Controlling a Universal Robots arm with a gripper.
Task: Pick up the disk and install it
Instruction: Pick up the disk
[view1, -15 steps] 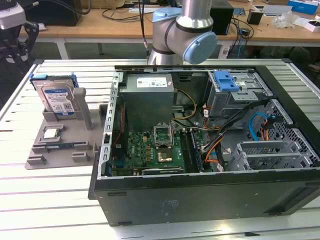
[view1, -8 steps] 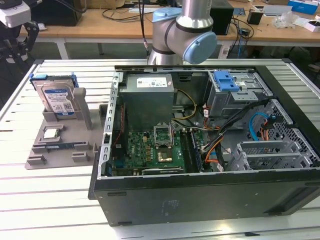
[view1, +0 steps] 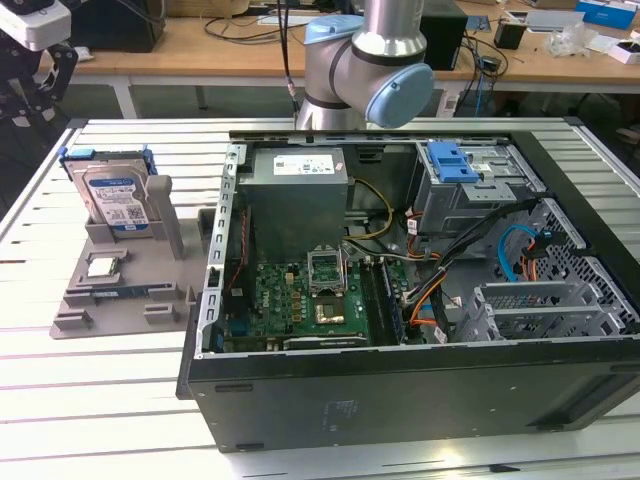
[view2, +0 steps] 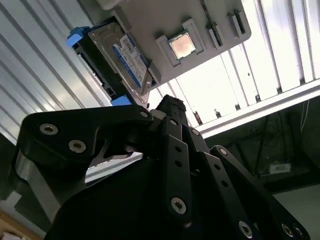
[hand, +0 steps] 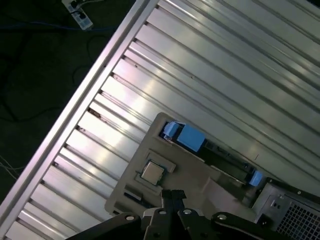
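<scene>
The disk (view1: 115, 197) is a silver drive with a blue-and-white label in a blue bracket. It stands upright in a slot of the grey fixture (view1: 130, 305) at the exterior view's left. My gripper (view1: 38, 85) hangs in the air above and to the left of it, touching nothing. In the second wrist view the disk (view2: 122, 54) lies beyond my fingertips (view2: 170, 104), which sit together. In the first wrist view the disk (hand: 187, 137) is seen edge-on past my gripper (hand: 173, 194), which holds nothing.
A small square silver chip (view1: 105, 266) rests in the fixture in front of the disk. The open computer case (view1: 400, 390) lies at the right, with a metal drive cage and blue latch (view1: 450, 160) in its far corner. Everything stands on a slatted metal table (view1: 90, 400).
</scene>
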